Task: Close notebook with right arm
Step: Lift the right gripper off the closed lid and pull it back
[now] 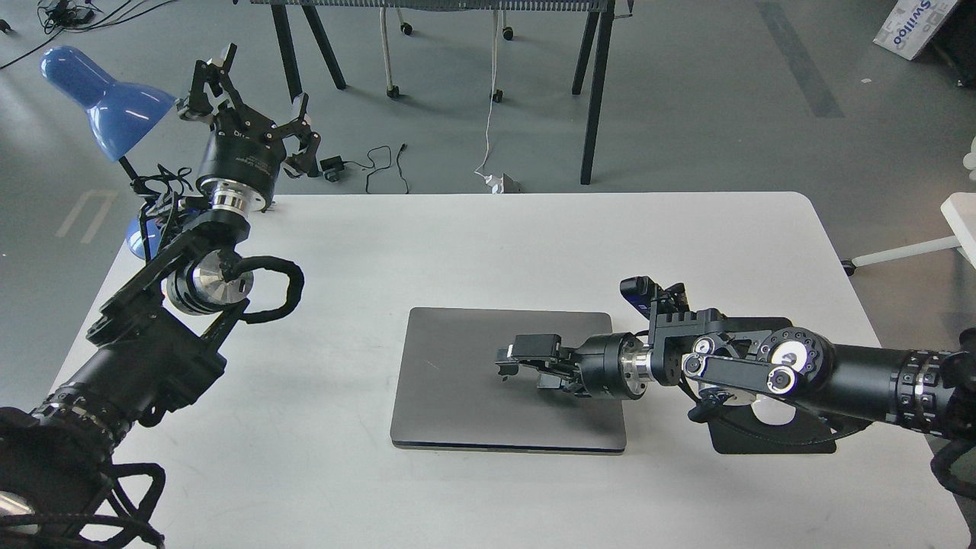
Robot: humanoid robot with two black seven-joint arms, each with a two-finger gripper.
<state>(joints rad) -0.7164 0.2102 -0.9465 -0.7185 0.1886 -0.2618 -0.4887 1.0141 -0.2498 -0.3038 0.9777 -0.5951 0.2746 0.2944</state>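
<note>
The notebook point(457, 381) is a slim grey metal laptop lying shut and flat on the white table point(534, 244), lid down on its base. My right arm reaches in from the right, and my right gripper point(526, 364) rests low on the right half of the lid. Its fingers are wide open and hold nothing. My left gripper point(255, 95) is raised at the far left corner of the table, next to the blue lamp, with its fingers spread and empty.
A black mouse pad point(770, 444) with a white mouse point(772, 412) lies under my right arm, right of the notebook. A blue desk lamp point(107, 99) stands at the far left corner. Table legs, chair wheels and cables are on the floor beyond the table.
</note>
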